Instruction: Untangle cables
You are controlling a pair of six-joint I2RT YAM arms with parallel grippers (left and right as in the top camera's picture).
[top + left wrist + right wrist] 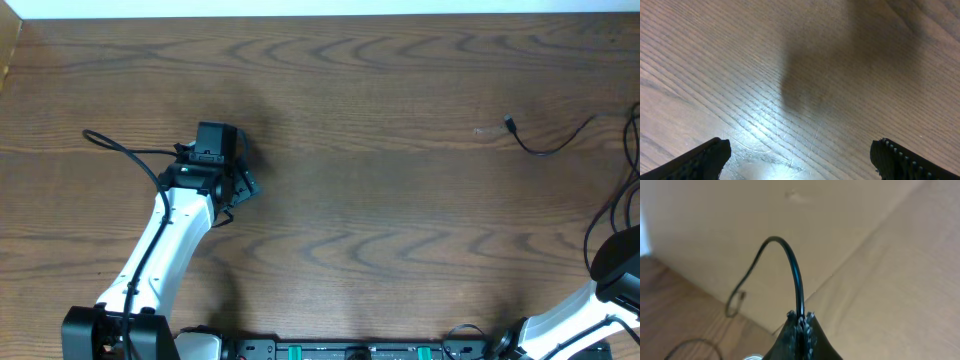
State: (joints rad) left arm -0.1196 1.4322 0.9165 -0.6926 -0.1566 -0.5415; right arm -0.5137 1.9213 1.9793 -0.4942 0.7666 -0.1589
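Arching up from the right pincer [800, 316] clamped on it, black cable [795, 262]; left pincer [800, 150] wide, well apart.

right tool [800, 317] — cropped by bottom edge | black cable [798, 280] — far end blurred | left tool [800, 155] mostly cropped

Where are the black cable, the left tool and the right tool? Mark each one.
black cable [545, 152], overhead view, bottom of its curve.
left tool [801, 147], left wrist view, midway between open fingertips.
right tool [800, 320], right wrist view, between tips shut on the cable.
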